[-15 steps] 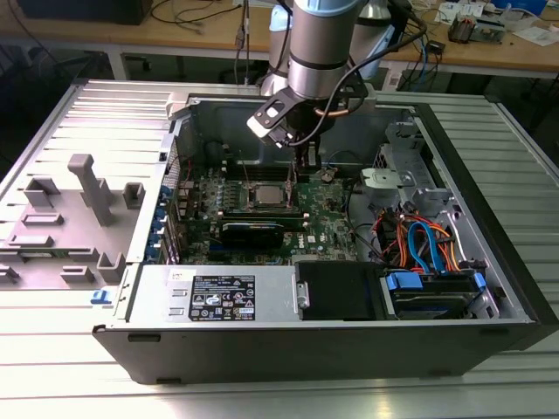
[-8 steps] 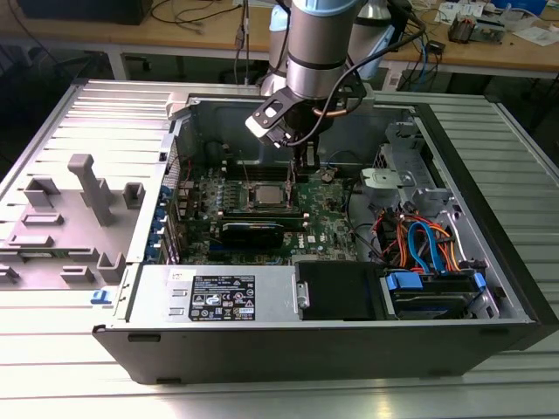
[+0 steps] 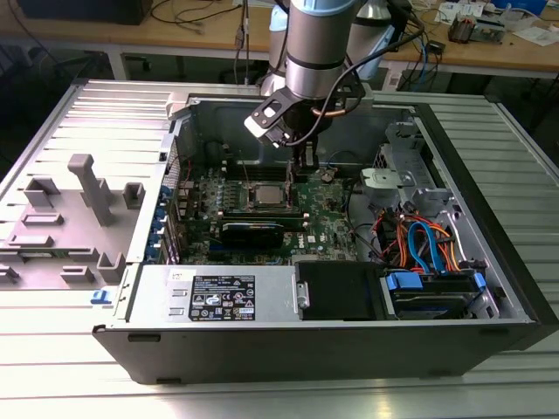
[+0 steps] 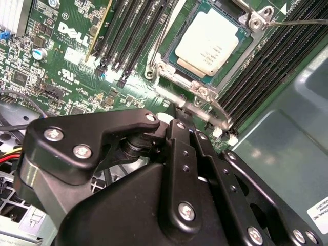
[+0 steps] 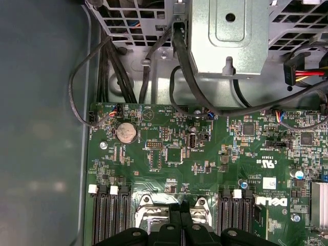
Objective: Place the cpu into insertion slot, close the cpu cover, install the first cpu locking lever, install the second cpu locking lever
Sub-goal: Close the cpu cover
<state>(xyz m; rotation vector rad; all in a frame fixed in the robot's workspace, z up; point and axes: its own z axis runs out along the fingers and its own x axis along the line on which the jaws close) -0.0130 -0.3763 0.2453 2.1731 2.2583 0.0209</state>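
Since the cpu [image 4: 210, 43] sits flat in the insertion slot [image 3: 249, 194] and the cpu cover [image 4: 237, 62] still stands up at the slot's side, with the chip uncovered, I read placement as done but not the cover. Work is at the cover.

- Gripper [image 4: 179, 106] hangs low over the motherboard [image 5: 205, 154], right at the slot's edge. In the exterior view it's just off the slot toward that view's right.
- Its fingers [image 5: 176, 219] are drawn together, no gap visible. My guess: a narrow closed tip suits pushing the cover down better than pinching it.
- Near lever [image 4: 205, 108] runs along the slot's side just beside the tip.
- Far lever [image 4: 297, 21] leaves the slot's corner and crosses the memory slots [image 4: 266, 66].

Hard to make out:
- Tip-to-lever contact. The gripper's own black body blocks that spot, so touching or just beside, can't tell.
- Whether either lever is hooked under its catch. The far lever runs out of frame before its end.
- In the first wrist view the slot is cut off at the frame edge behind the fingers, with just its silvery rim peeking out.
- In the exterior view the arm hides the board behind the slot inside the case [image 3: 349, 349].
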